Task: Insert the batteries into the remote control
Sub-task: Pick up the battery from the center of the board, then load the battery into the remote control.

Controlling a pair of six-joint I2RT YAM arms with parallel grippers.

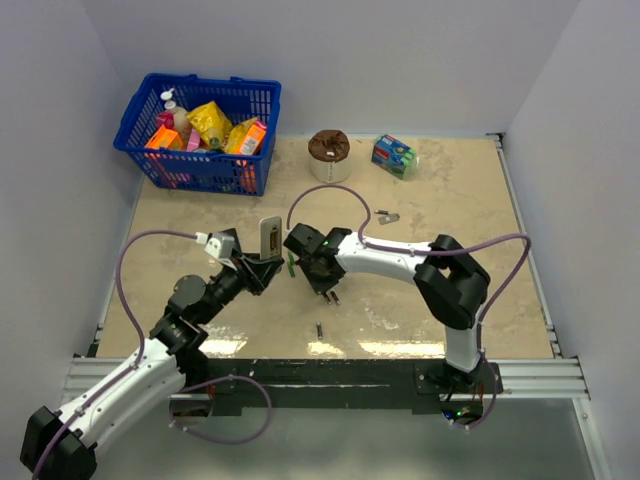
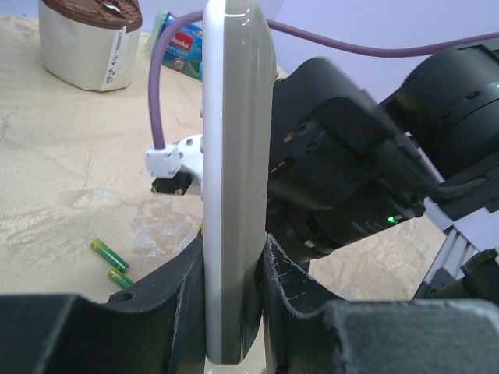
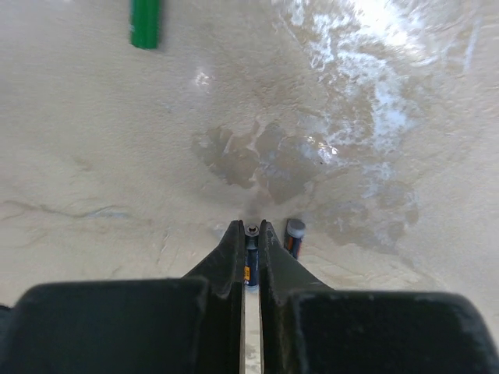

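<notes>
Right claw [image 3: 249,231] is closed on one battery [image 3: 251,266], pinched lengthwise in the slot between the fingers, one end showing at the tips, down at the table [image 3: 374,117]. Left claw [image 2: 234,269] is clamped on the remote [image 2: 234,156], which is held upright on its long edges mid-table, just left of the right claw.

Risks flagged:
- Grip is thin. Only a narrow strip of the battery is caught, so it can be twisted or squeezed out when lifted or when pushed against a contact spring.
- A second battery [image 3: 294,234] lies just beside the right finger and can be nudged and rolled away as the claw is raised. What looks like a spare battery [image 1: 319,329] sits alone nearer the front edge.
- Remote is held by its edges only. If the battery is pressed in off-centre, the remote can be pivoted or slid in the left claw.
- Battery bay is seen in the top view, and it is open. Polarity marks cannot be read, so a reversed insert is possible.
- Right arm housing [image 2: 335,156] is packed close against the remote's grey side, and a purple cable [image 2: 160,93] is looped nearby. A snag or arm-to-arm knock is likely if the approach is rushed.
- Green stick [image 3: 146,19], left of the claw, could be mistaken for a battery.
</notes>
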